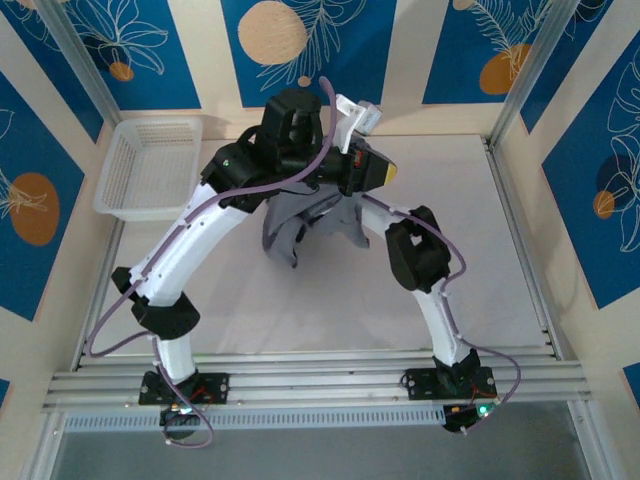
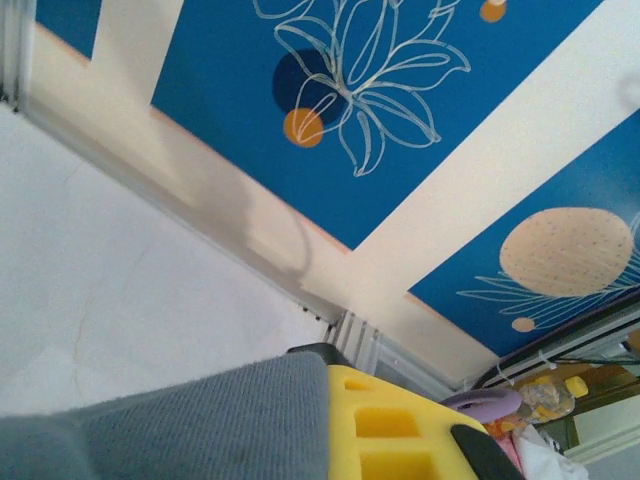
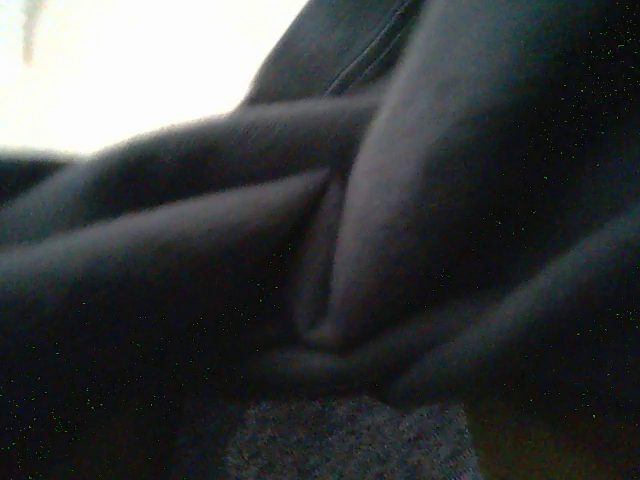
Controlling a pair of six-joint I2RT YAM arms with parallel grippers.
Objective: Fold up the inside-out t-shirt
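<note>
The slate-grey inside-out t-shirt [image 1: 300, 225] hangs bunched above the back middle of the table, under the two arms where they meet. My left gripper [image 1: 383, 172] is raised there and points right. In the left wrist view its yellow finger [image 2: 400, 425] lies against a grey fold of the t-shirt [image 2: 200, 425], and the jaws are shut on it. My right arm [image 1: 420, 255] reaches in from the right, under the left arm, to the hanging cloth. Dark folds of the t-shirt [image 3: 330, 250] lie close before the right wrist camera and hide its fingers.
A white mesh basket [image 1: 150, 165] stands at the back left of the white table [image 1: 480, 290]. Metal rails run along the right side [image 1: 520, 235] and the front edge [image 1: 320, 378]. Patterned blue and cream walls close in the back and both sides.
</note>
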